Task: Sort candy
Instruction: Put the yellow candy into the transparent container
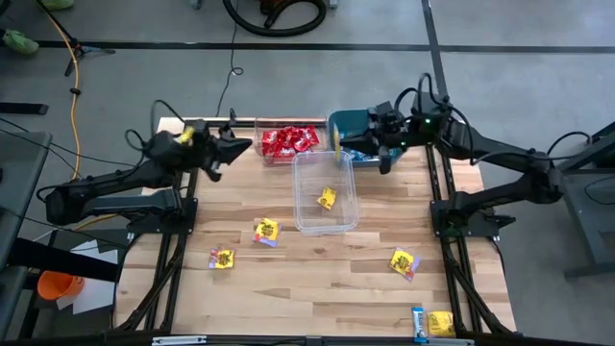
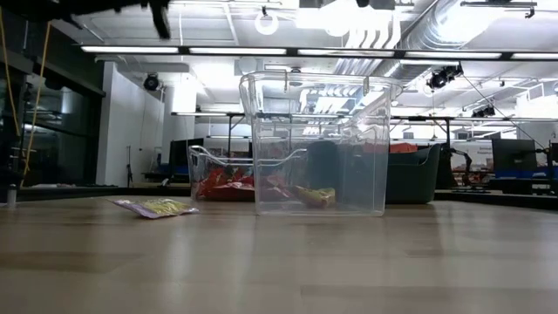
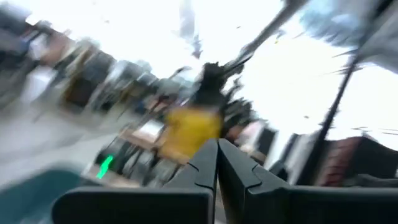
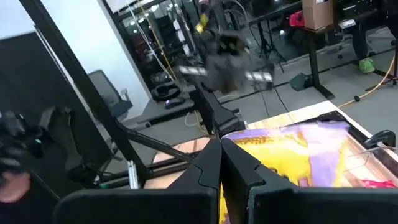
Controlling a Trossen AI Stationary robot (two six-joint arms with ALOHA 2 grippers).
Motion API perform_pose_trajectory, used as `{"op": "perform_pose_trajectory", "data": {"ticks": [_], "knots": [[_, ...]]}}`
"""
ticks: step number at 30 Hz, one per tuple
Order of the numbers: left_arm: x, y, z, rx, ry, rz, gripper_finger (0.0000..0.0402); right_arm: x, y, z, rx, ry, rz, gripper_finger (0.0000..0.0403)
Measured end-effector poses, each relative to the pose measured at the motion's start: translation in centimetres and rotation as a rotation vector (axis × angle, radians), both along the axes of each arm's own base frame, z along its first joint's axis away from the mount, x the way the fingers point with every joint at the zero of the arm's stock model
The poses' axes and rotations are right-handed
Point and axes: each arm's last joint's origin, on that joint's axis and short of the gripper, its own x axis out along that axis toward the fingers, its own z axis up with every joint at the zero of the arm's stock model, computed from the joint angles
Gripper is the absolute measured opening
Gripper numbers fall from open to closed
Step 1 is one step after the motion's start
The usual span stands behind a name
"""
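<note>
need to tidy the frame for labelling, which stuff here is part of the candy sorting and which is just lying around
Part of the job:
- yellow candy packets loose on the table
- red candy in a clear tub
- clear tub holding one yellow packet
- teal bin

Just lying about:
- orange bucket
- yellow cable

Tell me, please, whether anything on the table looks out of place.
A yellow candy and a blue candy lie at the table's front right corner, close to the edge; they might slip off.
</note>
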Motion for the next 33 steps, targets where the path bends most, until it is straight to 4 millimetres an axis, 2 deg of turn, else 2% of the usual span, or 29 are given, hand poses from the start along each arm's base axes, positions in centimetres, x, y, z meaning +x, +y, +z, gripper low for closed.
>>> {"op": "perform_pose_trajectory", "data": {"ticks": [4, 12, 21, 28, 33], "knots": [[0.0, -0.5, 0.9, 0.046, -0.103, -0.035, 0.0, 0.5, -0.2, -0.4, -0.022, 0.014, 0.015, 0.0], [2.3, -0.8, -0.2, -0.011, -0.024, -0.075, 0.0, 0.7, -0.2, -0.6, -0.018, 0.019, 0.05, 0.0], [5.4, 0.1, 0.9, 0.055, 0.02, -0.045, 0.0, 0.7, -0.1, -0.7, -0.043, 0.027, 0.087, 0.0], [5.7, 0.6, 1.7, 0.07, 0.007, -0.032, 0.0, 0.8, 0.0, -1.7, 0.0, 0.114, 0.116, 0.0], [5.5, 0.5, 1.9, 0.059, -0.004, -0.04, 0.0, 2.1, 0.3, -3.1, 0.003, 0.189, 0.145, 0.0]]}}
